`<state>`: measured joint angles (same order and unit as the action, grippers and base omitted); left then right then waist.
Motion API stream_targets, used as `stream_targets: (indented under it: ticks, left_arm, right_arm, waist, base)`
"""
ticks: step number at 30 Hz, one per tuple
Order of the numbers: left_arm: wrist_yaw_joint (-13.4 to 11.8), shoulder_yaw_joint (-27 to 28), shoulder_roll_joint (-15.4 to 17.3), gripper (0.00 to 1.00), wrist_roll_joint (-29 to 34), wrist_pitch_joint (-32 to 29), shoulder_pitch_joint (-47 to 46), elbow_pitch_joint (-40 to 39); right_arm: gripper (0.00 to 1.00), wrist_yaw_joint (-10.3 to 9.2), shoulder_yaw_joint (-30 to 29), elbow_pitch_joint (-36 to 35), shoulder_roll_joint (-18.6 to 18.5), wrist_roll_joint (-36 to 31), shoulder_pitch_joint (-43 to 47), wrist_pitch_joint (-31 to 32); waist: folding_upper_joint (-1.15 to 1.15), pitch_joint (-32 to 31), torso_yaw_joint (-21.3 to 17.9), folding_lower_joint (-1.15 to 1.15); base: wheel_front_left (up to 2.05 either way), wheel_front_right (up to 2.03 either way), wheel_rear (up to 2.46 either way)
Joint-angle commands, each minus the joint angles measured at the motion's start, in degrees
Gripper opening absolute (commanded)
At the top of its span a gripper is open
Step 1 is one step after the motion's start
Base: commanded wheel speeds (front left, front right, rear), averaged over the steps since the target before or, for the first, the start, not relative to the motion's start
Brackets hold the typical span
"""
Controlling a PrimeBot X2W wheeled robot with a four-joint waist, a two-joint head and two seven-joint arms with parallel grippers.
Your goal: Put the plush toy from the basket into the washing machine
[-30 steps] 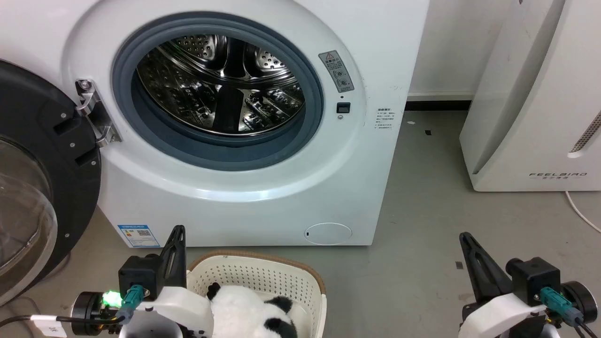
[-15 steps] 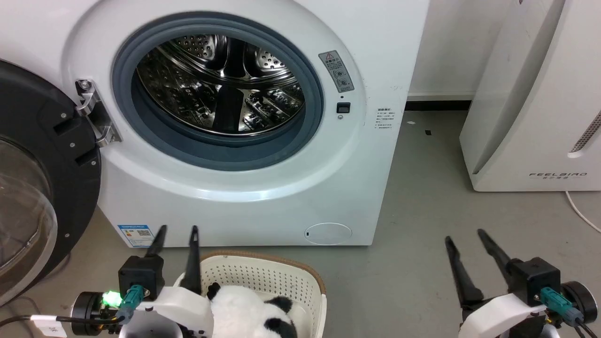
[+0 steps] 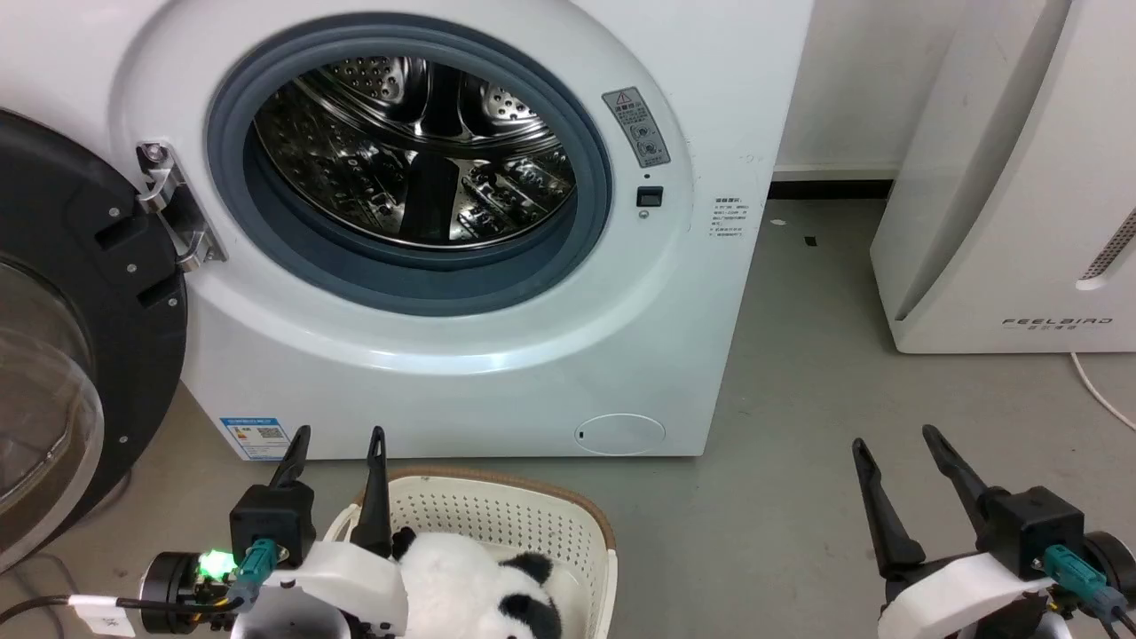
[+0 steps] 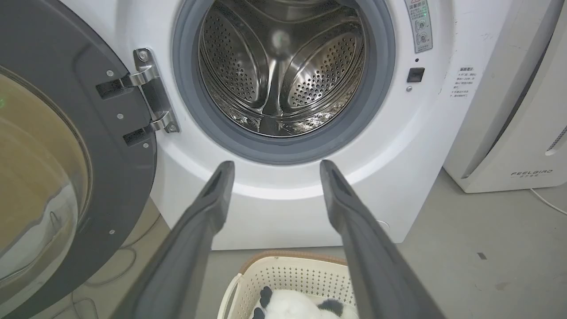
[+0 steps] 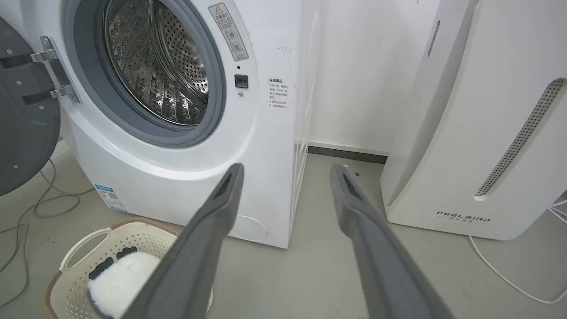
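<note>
In your head view, the left fingers (image 3: 374,488) stand parted with nothing between them; the inner one crosses the near-left rim of the basket (image 3: 532,486), and the plush toy (image 3: 470,590) lies inside it, just right of that finger's base. Past the fingertips stands the washing machine (image 3: 497,373), its door (image 3: 80,311) swung wide to their left and its steel drum (image 3: 408,160) in plain sight. Your right fingers (image 3: 877,506) are parted too, gripping nothing, over the grey floor (image 3: 799,399) well right of the basket; the white FEELBIRD appliance (image 3: 1003,177) sits beyond them to the right.

In the left wrist view, the left fingers (image 4: 197,235) spread wide; between their lower lengths you see the basket (image 4: 292,274) with the plush toy (image 4: 297,308) in it; the drum (image 4: 279,66) opens just above the tips, and the door (image 4: 66,155) hangs off to their left.

In the right wrist view, the right fingers (image 5: 370,248) are likewise apart and bare; the basket (image 5: 146,239) holding the plush toy (image 5: 119,279) lies left of the left finger; the washing machine (image 5: 155,186) stands beyond on that side, and the FEELBIRD appliance (image 5: 465,133) right of the right finger.
</note>
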<state>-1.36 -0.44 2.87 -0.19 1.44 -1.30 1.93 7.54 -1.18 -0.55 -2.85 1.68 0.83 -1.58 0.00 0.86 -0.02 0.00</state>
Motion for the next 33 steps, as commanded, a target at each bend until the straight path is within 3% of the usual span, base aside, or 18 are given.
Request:
stream_targets:
  ticks: [1, 18, 33]
  left_arm:
    - [-0.28, -0.02, 0.03, 1.0, -0.36, 0.5, -0.98, 0.35]
    - [0.65, -0.96, 1.17, 1.0, -0.4, 2.53, -7.75, 8.48]
    - [2.32, -2.31, 2.05, 1.0, -0.89, 4.33, -16.12, 22.11]
  right_arm:
    - [1.0, -0.01, -0.24, -0.33, 0.0, 0.54, -0.31, -0.42]
    - [1.0, -0.01, -0.69, -1.28, -0.01, 2.76, -2.63, -2.45]
    - [1.0, -0.02, -0.83, -2.28, -0.01, 4.86, -5.73, -4.24]
  waist:
    - [0.0, 0.13, -0.01, 0.0]
    - [0.0, 5.2, -0.88, 0.0]
    - [0.0, 11.78, -2.18, 0.0]
  base:
    - [0.0, 0.0, 0.0]
    - [0.0, 0.0, 0.0]
    - [0.0, 0.0, 0.0]
